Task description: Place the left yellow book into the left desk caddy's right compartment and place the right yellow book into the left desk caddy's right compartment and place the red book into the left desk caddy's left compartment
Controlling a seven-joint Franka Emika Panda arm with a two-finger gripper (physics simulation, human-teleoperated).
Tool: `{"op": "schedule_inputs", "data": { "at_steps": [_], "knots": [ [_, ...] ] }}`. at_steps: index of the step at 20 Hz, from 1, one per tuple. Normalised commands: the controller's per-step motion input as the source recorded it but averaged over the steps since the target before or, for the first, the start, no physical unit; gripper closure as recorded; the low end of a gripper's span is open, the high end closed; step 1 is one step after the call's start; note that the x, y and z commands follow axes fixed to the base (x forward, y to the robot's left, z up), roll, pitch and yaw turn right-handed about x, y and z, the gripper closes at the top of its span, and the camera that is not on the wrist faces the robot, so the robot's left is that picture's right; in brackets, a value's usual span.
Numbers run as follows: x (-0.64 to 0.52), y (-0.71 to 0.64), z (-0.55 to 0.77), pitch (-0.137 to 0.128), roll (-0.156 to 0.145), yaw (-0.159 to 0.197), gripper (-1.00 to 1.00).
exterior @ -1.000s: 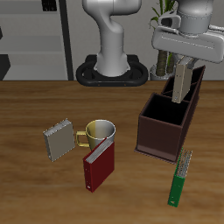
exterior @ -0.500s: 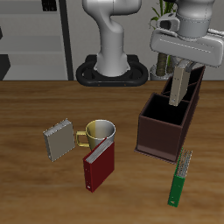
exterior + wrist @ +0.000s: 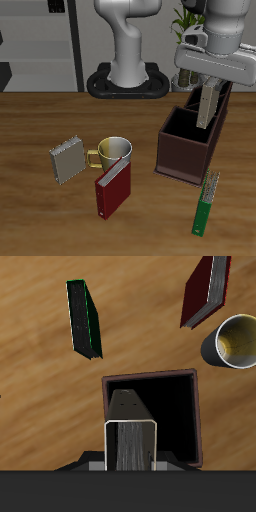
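Observation:
My gripper (image 3: pixel 210 88) is shut on the left yellow book (image 3: pixel 208 108), a grey-tan book that hangs upright over the left desk caddy (image 3: pixel 180 155). Its lower end is about level with the caddy's rim, near the divider. In the wrist view the book (image 3: pixel 127 406) between my gripper (image 3: pixel 130 451) points down into an open dark bin of the caddy (image 3: pixel 150 377); which compartment I cannot tell. The right yellow book (image 3: pixel 67 160) leans on the table beside the mug. The red book (image 3: pixel 112 189) (image 3: pixel 207 291) stands nearer the table's front edge.
A yellow-green mug (image 3: pixel 114 152) (image 3: pixel 233 341) stands between the right yellow book and the caddy. A slim green book (image 3: pixel 206 203) (image 3: pixel 85 318) lies in front of the caddy. The robot's base (image 3: pixel 128 80) and a plant (image 3: pixel 185 40) are at the back.
The gripper has sunk a little and shifted slightly sideways with the book, bringing its lower end closer to the caddy. Nothing on the table has moved.

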Motion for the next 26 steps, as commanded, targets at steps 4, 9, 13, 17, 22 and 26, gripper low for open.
{"op": "schedule_inputs", "data": {
  "at_steps": [4,9,13,17,22,26],
  "knots": [
    [0.06,-0.06,-0.14,0.02,0.007,-0.006,1.0],
    [0.01,-0.02,-0.12,0.017,-0.008,-0.002,1.0],
    [0.06,0.04,-0.37,0.048,0.014,0.019,1.0],
    [0.05,0.01,-0.22,0.032,0.016,0.002,1.0],
    [0.02,0.04,-0.18,0.025,0.011,0.012,1.0],
    [0.05,-0.02,-0.17,0.03,0.005,0.01,1.0]
  ]
}}
